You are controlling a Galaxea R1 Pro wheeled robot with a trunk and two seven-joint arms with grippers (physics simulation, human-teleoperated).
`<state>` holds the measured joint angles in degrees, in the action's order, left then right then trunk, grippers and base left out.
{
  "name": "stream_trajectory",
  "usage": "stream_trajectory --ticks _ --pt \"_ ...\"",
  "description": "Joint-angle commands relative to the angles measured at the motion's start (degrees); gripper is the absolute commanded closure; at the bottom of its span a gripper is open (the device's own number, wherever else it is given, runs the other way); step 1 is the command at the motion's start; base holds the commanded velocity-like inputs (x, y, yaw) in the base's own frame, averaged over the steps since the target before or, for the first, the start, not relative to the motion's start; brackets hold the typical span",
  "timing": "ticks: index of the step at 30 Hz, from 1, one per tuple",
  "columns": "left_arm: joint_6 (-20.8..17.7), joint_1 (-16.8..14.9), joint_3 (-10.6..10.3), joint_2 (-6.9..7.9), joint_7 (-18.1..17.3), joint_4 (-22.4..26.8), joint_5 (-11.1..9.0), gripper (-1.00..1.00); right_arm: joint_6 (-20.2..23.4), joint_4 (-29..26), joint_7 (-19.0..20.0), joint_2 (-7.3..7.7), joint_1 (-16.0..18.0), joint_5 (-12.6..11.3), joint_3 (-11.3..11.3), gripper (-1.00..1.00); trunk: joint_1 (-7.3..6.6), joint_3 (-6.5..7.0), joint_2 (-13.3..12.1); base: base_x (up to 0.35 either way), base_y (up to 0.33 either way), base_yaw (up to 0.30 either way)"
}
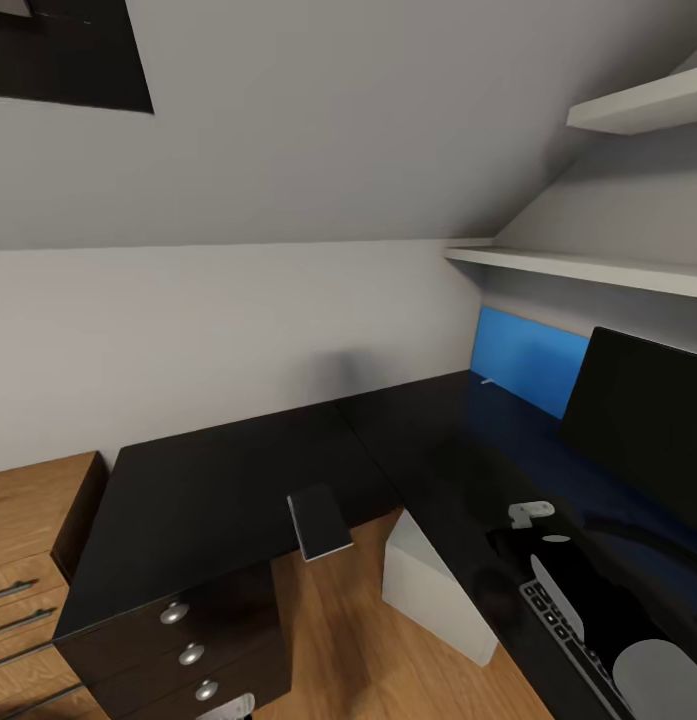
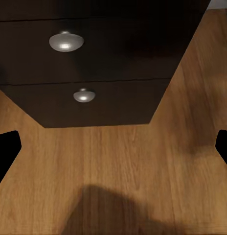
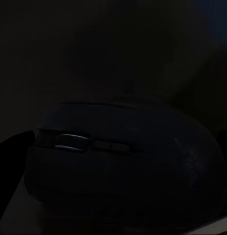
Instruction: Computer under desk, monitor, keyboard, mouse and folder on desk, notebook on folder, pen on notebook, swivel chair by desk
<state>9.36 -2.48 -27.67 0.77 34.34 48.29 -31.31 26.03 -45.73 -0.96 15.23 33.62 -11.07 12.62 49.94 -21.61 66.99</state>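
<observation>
I see the L-shaped black bench [image 1: 228, 480] ahead, its 3 silver-knobbed drawers [image 2: 94, 54] just beyond my left pincer [image 2: 113, 147], whose fingers stand spread apart over the wood floor [image 2: 143, 186]. The monitor [image 1: 638, 420] stands behind my right pincer [image 3: 113, 196]; the keyboard [image 1: 578, 650] lies beneath that arm. The mouse [image 3: 123, 156] sits right against the right pincer, though I cannot tell its grip.

White wall shelves [image 1: 628, 268]; wooden dresser [image 1: 28, 540]
</observation>
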Motion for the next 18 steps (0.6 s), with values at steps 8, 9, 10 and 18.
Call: stream_trajectory --ticks 8,9,10,18 --pt "0.9 -0.1 -0.4 0.03 0.2 0.0 -0.6 -1.00 -1.4 4.4 -0.5 0.07 0.3 -0.5 -0.1 1.00 0.00 -0.07 0.0 0.003 0.000 0.000" --pt "0.9 -0.1 -0.4 -0.02 0.3 0.1 -0.5 -1.00 -1.7 5.1 -0.5 0.07 0.3 -0.5 -0.1 1.00 0.00 -0.07 0.0 0.000 0.000 0.000" --pt "1.0 -0.1 -0.4 -0.07 0.3 0.1 -0.5 -1.00 -1.9 5.6 -0.5 0.07 0.3 -0.5 -0.1 1.00 0.00 -0.07 0.0 0.000 0.000 0.000" --pt "0.9 -0.1 -0.5 -0.24 0.4 0.1 -0.5 -1.00 -4.2 6.3 -0.6 0.15 0.4 -0.6 -0.2 1.00 0.44 -0.43 0.8 0.000 0.000 0.000"
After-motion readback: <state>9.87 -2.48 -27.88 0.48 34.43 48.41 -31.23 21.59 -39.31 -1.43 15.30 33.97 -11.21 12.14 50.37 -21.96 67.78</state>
